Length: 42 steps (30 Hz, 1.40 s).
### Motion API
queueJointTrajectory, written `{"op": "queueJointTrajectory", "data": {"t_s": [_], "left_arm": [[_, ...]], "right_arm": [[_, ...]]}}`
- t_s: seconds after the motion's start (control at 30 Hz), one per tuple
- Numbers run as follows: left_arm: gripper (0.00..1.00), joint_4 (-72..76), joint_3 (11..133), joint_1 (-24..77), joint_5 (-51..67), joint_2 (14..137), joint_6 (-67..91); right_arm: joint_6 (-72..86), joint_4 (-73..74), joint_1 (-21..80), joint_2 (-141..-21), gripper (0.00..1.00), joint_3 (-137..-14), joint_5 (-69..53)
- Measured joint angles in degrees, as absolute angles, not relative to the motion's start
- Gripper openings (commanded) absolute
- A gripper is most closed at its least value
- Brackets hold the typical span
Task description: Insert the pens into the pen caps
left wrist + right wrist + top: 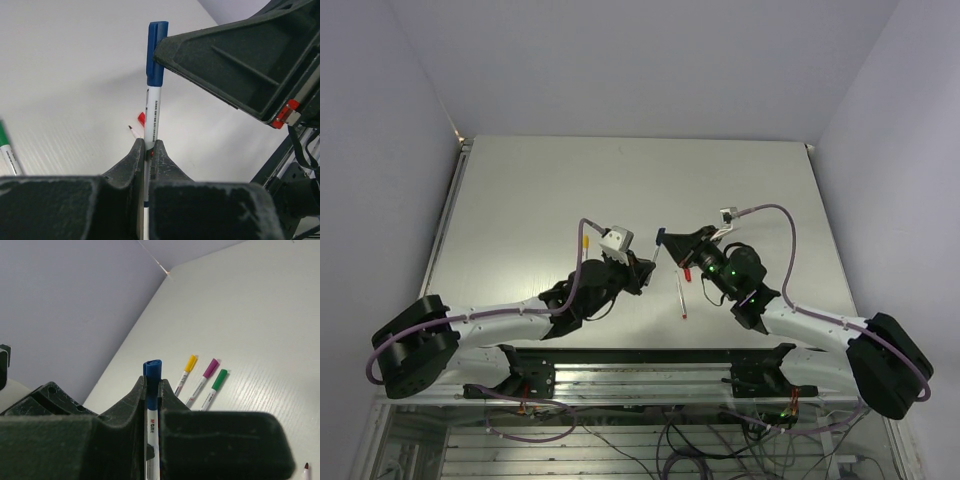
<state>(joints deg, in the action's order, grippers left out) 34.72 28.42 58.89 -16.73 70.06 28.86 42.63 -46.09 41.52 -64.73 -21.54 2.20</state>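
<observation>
A white pen (152,112) wearing the blue cap (155,55) stands upright between the two arms above the table. My left gripper (148,145) is shut on the pen's barrel. My right gripper (152,382) is shut on the blue cap (152,371) at the pen's top end. In the top view the two grippers meet at the table's middle, left gripper (647,268) and right gripper (663,240), with the blue-capped pen (659,248) between them. A loose red cap (141,118) and an uncapped pen (681,298) lie on the table below.
Three capped pens lie side by side on the table: yellow (187,369), purple (205,374) and green (215,382). The green one (7,150) also shows at the left of the left wrist view. Walls close in the table at the back and sides.
</observation>
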Motion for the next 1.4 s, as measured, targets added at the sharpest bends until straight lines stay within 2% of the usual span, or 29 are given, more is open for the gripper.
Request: {"op": "queueJointTrajectory", "data": {"t_s": [0.57,0.73,0.8,1.07,1.17,1.23,1.3,1.4], "left_arm": [[0.07,32.69,28.42,56.14,-14.11,71.29,28.91],[0.07,34.04,28.27,55.44,-14.33,71.42,30.30],[0.07,36.36,28.25,54.70,-14.76,71.53,31.05],[0.07,34.98,27.55,54.08,-17.28,73.87,34.72],[0.07,31.57,28.12,54.08,-18.22,76.62,35.31],[0.07,28.51,30.04,54.08,-18.81,79.79,35.64],[0.07,26.59,32.12,54.08,-19.14,82.61,35.83],[0.07,24.84,35.38,54.08,-19.44,87.18,36.03]], "right_arm": [[39.92,-42.52,44.66,-68.10,0.00,-24.67,6.50],[38.13,-36.07,45.69,-68.62,0.37,-29.23,8.47],[37.08,-32.51,46.76,-68.71,0.46,-30.61,8.64],[32.99,-26.00,47.59,-64.82,0.54,-32.73,14.74],[32.12,-24.77,47.59,-61.04,0.72,-32.73,17.96],[32.05,-24.12,47.59,-58.19,0.89,-32.49,20.73],[32.77,-23.99,47.57,-54.63,0.95,-31.03,23.86],[33.61,-23.51,47.29,-49.50,0.96,-27.94,27.70]]}}
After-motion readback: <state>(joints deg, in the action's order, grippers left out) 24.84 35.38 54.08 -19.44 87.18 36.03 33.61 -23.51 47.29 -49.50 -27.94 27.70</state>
